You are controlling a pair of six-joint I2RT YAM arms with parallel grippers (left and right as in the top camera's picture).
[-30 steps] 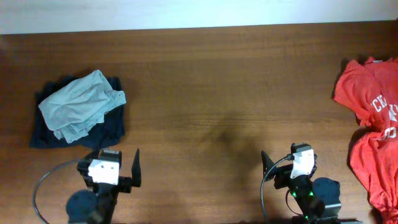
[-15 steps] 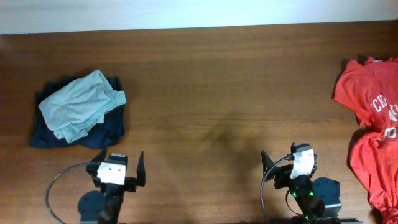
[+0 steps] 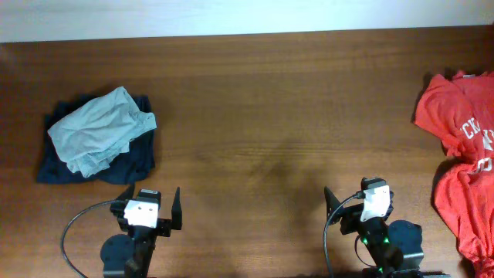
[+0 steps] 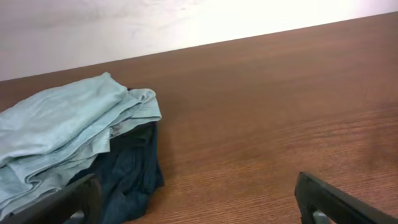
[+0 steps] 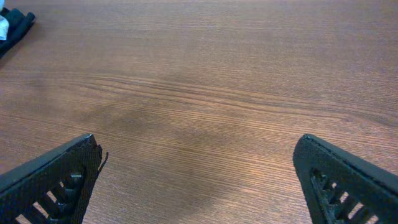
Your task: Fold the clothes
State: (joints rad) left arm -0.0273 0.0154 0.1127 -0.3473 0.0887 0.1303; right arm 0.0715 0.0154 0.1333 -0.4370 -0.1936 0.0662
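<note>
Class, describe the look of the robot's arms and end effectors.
Both arms are black. The left end effector and right end effector each carry a white block. Their fingers are black, tapered and slotted. A grey cable loops beside each arm; green lights glow on the right one.

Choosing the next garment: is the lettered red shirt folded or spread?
Unfolded: the red shirt lies loosely spread and rumpled, partly out of frame.
</note>
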